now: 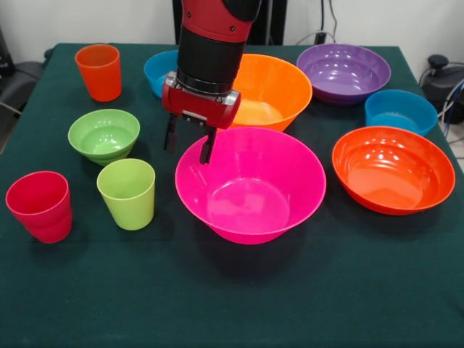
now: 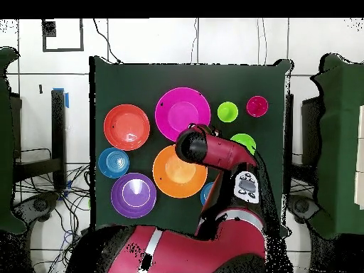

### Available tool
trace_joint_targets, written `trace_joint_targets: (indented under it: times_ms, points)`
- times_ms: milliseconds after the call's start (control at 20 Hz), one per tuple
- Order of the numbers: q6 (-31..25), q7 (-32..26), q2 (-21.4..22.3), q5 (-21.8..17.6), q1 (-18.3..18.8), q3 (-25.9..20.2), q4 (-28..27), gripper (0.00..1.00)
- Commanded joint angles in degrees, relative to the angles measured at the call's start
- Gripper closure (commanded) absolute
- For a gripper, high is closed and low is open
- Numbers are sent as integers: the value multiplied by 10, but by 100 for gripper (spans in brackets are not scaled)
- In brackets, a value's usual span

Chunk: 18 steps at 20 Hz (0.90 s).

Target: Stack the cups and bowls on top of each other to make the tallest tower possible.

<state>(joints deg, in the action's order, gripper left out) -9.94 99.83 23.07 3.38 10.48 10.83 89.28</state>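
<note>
Black fingers (image 1: 211, 146) hung spread apart and empty under the red gripper (image 1: 190, 141), right at the far rim of the big pink bowl (image 1: 250, 185), one finger looking inside the rim and one outside. So my read was it was lining up to pinch that rim. To do it well I'd have dropped straight down until the wall sat fully between the fingers, then closed gently (glossy plastic, likely slippery) and lifted level so the bowl didn't swing. The yellow-orange bowl (image 1: 270, 90) sat just behind it, nearly touching, which looked like the obvious base. No tower existed yet: the lime green cup (image 1: 127, 193), pinkish red cup (image 1: 40, 206) and small green bowl (image 1: 104, 135) stood off to one side, apart from each other.
</note>
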Motion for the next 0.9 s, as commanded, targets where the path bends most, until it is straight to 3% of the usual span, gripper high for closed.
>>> trace_joint_targets:
  times_ms: [50, 900]
  points:
    - [29, 69, -23, -31, -8, -29, 27, 0]
    - [76, 54, -28, -51, 27, -67, 48, 0]
